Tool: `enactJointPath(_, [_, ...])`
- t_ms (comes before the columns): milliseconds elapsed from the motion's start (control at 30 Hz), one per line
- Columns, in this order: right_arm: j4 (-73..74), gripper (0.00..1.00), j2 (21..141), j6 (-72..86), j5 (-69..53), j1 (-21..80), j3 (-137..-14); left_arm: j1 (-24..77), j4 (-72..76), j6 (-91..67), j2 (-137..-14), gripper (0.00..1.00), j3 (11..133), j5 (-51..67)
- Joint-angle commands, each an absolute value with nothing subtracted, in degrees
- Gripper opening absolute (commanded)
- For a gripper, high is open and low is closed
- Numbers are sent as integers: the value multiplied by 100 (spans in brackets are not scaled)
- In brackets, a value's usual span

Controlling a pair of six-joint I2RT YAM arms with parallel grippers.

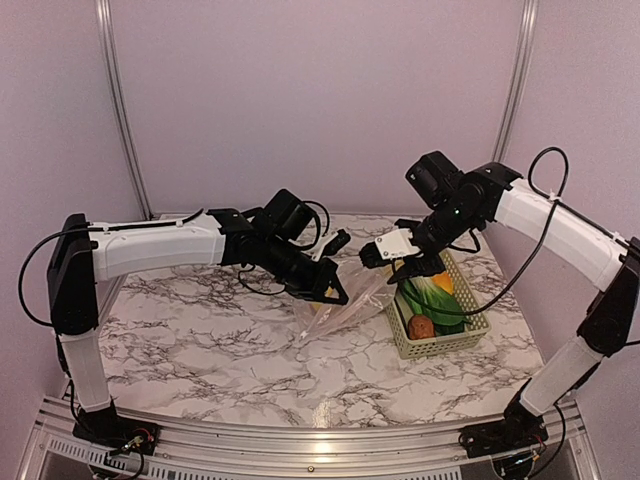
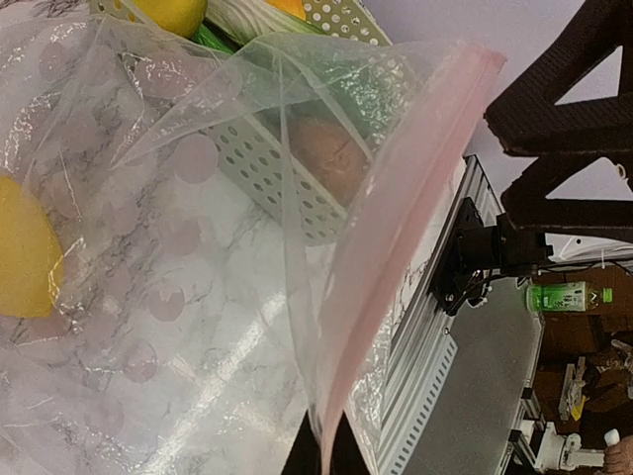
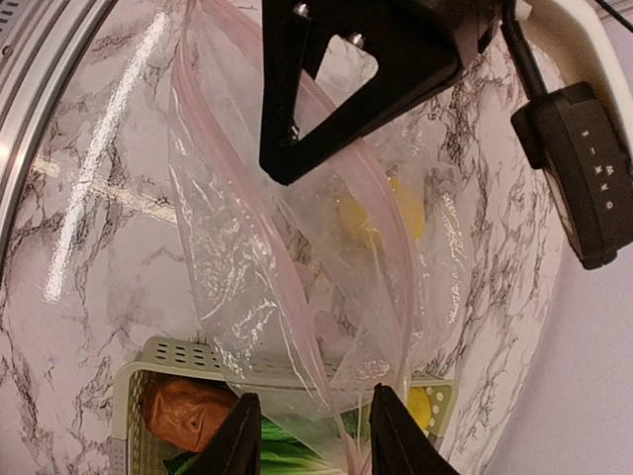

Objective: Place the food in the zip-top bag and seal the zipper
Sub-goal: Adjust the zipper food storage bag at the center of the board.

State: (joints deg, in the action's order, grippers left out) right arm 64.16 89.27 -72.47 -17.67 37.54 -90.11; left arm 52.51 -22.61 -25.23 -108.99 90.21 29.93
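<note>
The table (image 1: 200,340) has a white marble-patterned top with grey veins, and an aluminium rail (image 1: 300,442) runs along its near side. A pale green lattice basket (image 1: 440,346) stands on its right part. Just left of the basket, the lower end of the clear zip-top bag (image 1: 330,318) rests on the marble, with its upper end raised off it.

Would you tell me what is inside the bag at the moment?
Through the clear bag one yellow fruit shows. Folds and glare hide whether anything else lies in it.
</note>
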Motion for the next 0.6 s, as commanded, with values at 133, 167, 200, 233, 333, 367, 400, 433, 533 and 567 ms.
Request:
enactJointPath(133, [6396, 36, 8930, -7522, -1332, 3977, -8975, 5256, -2512, -2467, -10792, 0, 9191, 3217])
enactJointPath(167, [6352, 36, 8978, -7509, -1222, 3973, -8947, 5257, -2521, -2463, -10801, 0, 9199, 3221])
enactJointPath(200, [6290, 36, 9041, -7473, -1100, 3977, -8925, 5257, -2529, -2461, -10808, 0, 9202, 3217])
enactJointPath(233, [6274, 36, 9108, -7436, -994, 3975, -8926, 5257, -2545, -2465, -10810, 0, 9202, 3217])
enactJointPath(333, [6415, 34, 9317, -7441, -881, 3973, -9002, 5255, -2557, -2463, -10819, 0, 9217, 3205])
enactJointPath(367, [6441, 34, 9351, -7436, -898, 3973, -9008, 5251, -2562, -2461, -10819, 0, 9232, 3205])
enactJointPath(400, [6450, 34, 9353, -7452, -924, 3974, -8997, 5253, -2566, -2453, -10819, 0, 9243, 3205])
enactJointPath(433, [6447, 34, 9345, -7474, -949, 3975, -8981, 5248, -2573, -2450, -10819, 0, 9258, 3200])
enactJointPath(533, [6344, 33, 9328, -7469, -931, 3973, -8931, 5250, -2634, -2403, -10835, 0, 9310, 3200])
enactJointPath(567, [6338, 31, 9348, -7453, -916, 3973, -8948, 5249, -2647, -2393, -10841, 0, 9322, 3179])
